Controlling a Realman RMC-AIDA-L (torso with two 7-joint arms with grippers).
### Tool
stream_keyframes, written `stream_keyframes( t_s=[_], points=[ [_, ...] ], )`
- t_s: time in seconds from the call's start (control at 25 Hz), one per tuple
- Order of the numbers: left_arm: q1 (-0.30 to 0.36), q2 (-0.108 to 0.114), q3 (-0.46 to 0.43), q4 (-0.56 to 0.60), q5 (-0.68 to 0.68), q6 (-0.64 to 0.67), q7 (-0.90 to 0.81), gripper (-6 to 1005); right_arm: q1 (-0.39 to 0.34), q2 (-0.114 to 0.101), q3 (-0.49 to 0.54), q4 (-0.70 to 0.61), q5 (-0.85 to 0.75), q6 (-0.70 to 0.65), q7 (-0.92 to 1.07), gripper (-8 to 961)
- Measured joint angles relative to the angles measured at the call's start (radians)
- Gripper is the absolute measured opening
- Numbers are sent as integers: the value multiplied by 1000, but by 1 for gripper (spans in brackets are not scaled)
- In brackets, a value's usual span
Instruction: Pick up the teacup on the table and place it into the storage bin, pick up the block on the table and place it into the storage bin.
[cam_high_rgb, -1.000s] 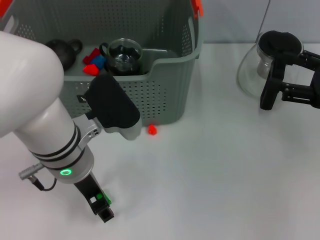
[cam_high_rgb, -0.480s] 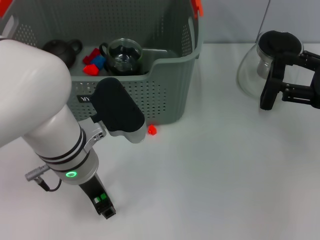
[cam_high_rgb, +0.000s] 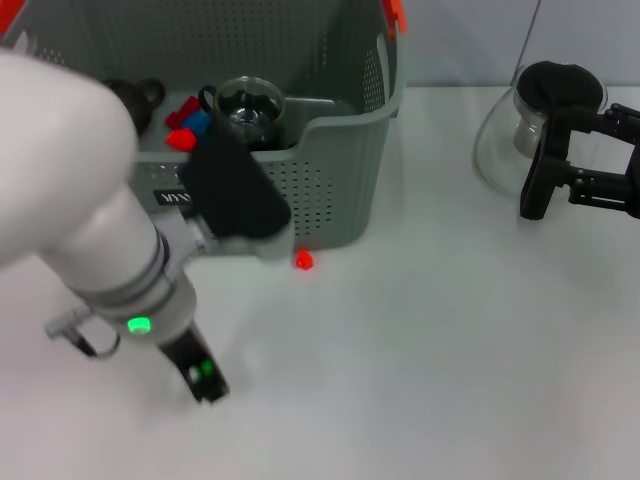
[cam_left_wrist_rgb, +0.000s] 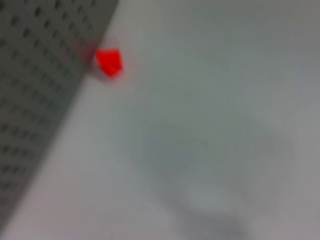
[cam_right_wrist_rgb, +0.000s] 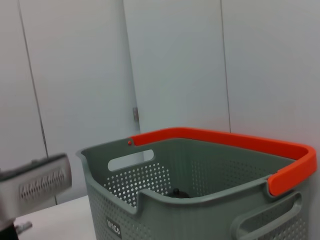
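Left gripper (cam_high_rgb: 205, 383) low at 7 o'clock over bench (cam_high_rgb: 420, 350), finger state impossible to tell. Red block (cam_high_rgb: 303, 261) lay touching storage bin (cam_high_rgb: 340, 190) wall: risked fingers striking the wall. Teacup (cam_high_rgb: 247, 110) already inside. Right gripper (cam_high_rgb: 535, 195) parked at 2 o'clock, jaws apart.

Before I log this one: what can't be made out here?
- Left gripper: head view, motion-blurred; open or shut unclear.
- Left wrist view: blurred; red block by the storage bin has no readable shape.
- Right gripper: cut off by the frame edge beside the glass pot.
- Bin contents: partly hidden by the left arm.
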Motion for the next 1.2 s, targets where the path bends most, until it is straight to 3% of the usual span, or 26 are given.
stream_keyframes(
  t_s=[0.16,0.28,0.36,0.48,0.52,0.68,0.8,1.0,1.2],
  points=[
    [-18,2,-154,191,-41,104,21,398,-2,0,1,0,0,-2,0,914],
    [-78,5,-426,337,-191,182,41,398,-2,-1,1,0,0,-2,-1,915],
    [-140,16,-596,370,-266,212,54,399,-3,0,1,0,0,-1,-3,915],
    [-251,68,-802,318,-287,208,82,414,-3,0,-3,0,-2,-3,-6,915],
    [-281,98,-839,271,-283,185,92,422,-2,0,-4,0,-3,-4,-6,915],
    [-351,215,-872,-1,-271,30,104,453,-5,-1,-4,0,-5,-5,-7,915],
    [-373,255,-863,-219,-268,-115,123,475,-8,1,-7,1,-6,-1,-8,914],
    [-383,252,-863,-317,-253,-239,179,514,-7,1,-8,-4,-6,-5,-1,914],
    [-375,249,-867,-221,-241,-186,182,598,-2,-4,-8,-1,-6,-1,-4,915]
  ],
)
